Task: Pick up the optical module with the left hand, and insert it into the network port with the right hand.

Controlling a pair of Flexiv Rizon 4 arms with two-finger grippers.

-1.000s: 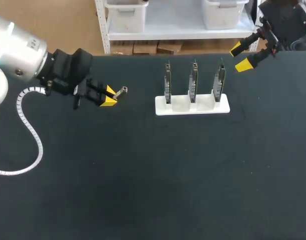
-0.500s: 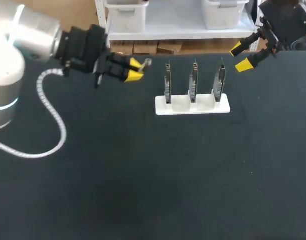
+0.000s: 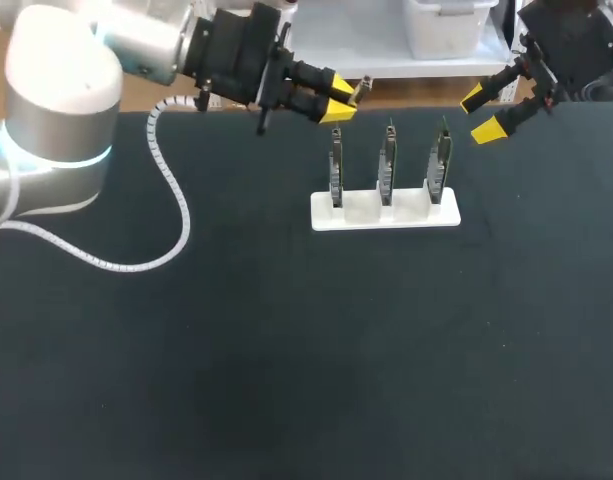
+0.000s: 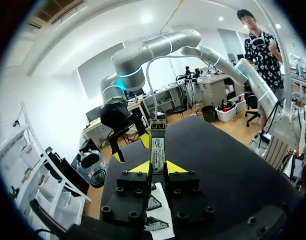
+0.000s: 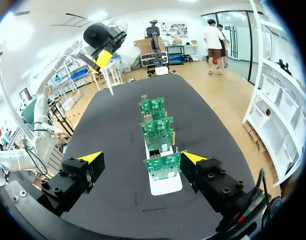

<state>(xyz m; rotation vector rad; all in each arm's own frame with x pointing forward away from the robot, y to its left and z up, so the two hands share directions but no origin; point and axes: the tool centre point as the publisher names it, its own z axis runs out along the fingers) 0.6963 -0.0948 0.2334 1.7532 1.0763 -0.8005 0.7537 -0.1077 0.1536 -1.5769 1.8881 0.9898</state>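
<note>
Fingers of the left gripper (image 3: 338, 100) are clamping the slim silver metal optical module (image 3: 360, 88) above the far edge of the black bench (image 3: 286, 350); those of the right gripper (image 3: 483, 113) are standing open, far right. Probably light, rigid and slick, the module is offering its protruding end for regrasping.

Slim silver labelled module (image 4: 157, 146), pinched in the left gripper (image 3: 338, 98), aloft over the table's far edge. Near it, three green boards (image 5: 162, 165) upright in a white stand (image 3: 361, 212), each bearing a grey port (image 3: 335, 168).
</note>
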